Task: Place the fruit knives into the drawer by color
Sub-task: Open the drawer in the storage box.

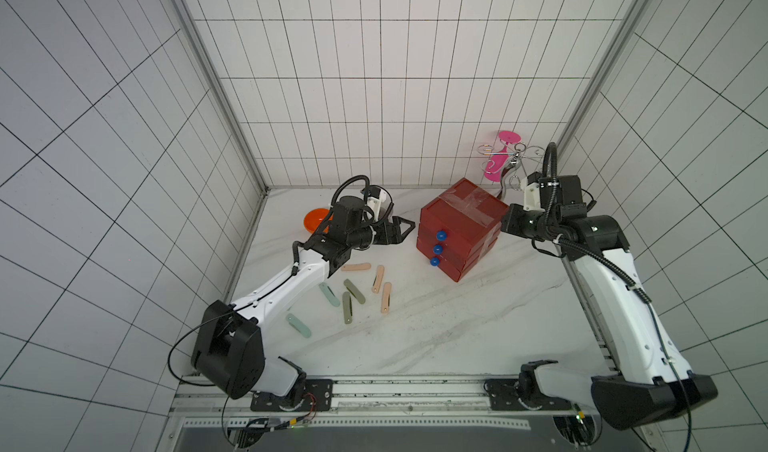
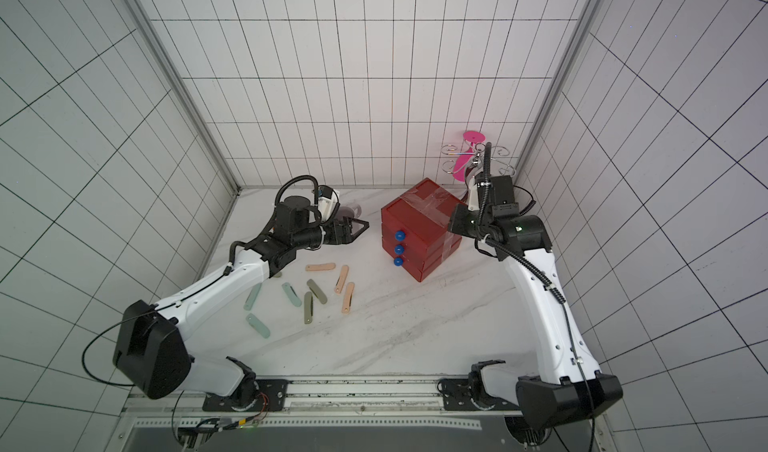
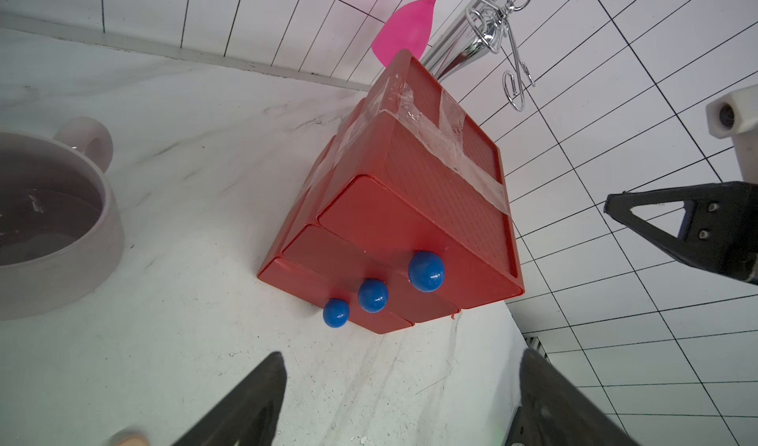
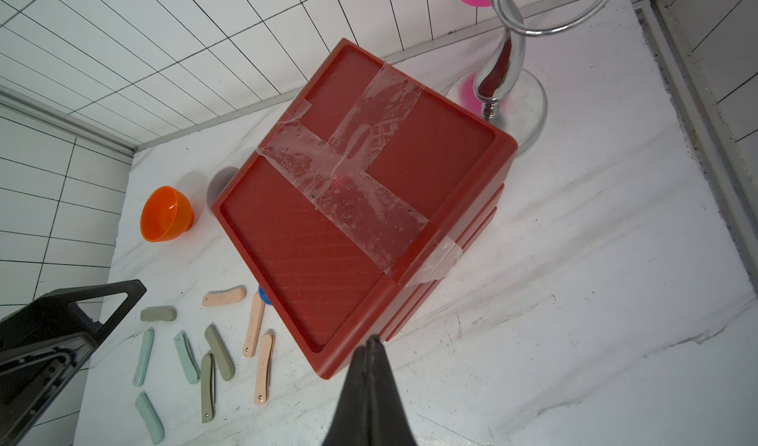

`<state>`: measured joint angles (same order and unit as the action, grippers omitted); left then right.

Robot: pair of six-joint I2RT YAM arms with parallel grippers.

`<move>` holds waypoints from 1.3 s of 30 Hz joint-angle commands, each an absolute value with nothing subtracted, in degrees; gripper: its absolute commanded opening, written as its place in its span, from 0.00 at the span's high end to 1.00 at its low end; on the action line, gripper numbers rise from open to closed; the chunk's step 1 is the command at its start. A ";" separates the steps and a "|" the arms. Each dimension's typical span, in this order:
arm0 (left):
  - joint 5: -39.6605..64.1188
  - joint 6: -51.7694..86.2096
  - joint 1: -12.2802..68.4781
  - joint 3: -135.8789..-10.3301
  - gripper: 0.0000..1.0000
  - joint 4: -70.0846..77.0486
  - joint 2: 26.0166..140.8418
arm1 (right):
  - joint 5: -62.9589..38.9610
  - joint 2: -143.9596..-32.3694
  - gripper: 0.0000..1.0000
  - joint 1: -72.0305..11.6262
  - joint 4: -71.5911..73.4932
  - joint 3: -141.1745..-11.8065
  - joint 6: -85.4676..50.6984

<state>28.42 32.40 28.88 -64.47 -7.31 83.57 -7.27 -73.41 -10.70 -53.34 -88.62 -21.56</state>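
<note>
The drawer (image 1: 461,221) (image 2: 419,229) is a red chest with clear tape crossed on its top and three blue ball knobs (image 3: 426,271); all three drawers are pushed in. Several fruit knives lie loose on the marble to its left: peach ones (image 1: 355,267), olive ones (image 1: 354,291) and mint ones (image 1: 298,325). My left gripper (image 3: 404,355) (image 1: 405,231) is open and empty, pointing at the knob side a short way off. My right gripper (image 4: 371,339) is shut and empty, its tips over the chest's top rim on the side away from the knobs.
An orange bowl (image 1: 316,220) and a pale mauve mug (image 3: 49,218) stand behind my left arm. A chrome hook stand (image 4: 498,74) with a pink cup (image 1: 496,167) rises behind the chest in the back right corner. Tiled walls close three sides.
</note>
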 commanded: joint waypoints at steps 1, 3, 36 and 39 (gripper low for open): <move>31.65 34.62 29.17 -64.25 0.11 -5.82 85.62 | -6.26 -75.68 1.00 -12.13 -54.06 -95.13 -20.76; 31.99 34.89 29.61 -64.23 0.10 -5.71 86.34 | -6.16 -77.20 1.00 -12.58 -53.86 -95.60 -20.66; 27.00 48.37 37.43 -66.17 0.26 4.32 94.19 | -6.53 -86.66 1.00 -13.80 -48.74 -95.06 -19.07; 26.27 51.31 37.77 -66.01 0.31 6.74 95.00 | -6.50 -86.57 1.00 -13.80 -48.29 -94.48 -19.34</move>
<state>27.64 46.81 37.36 -64.53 1.96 94.11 -6.94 -86.08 -13.30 -48.80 -89.76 -19.27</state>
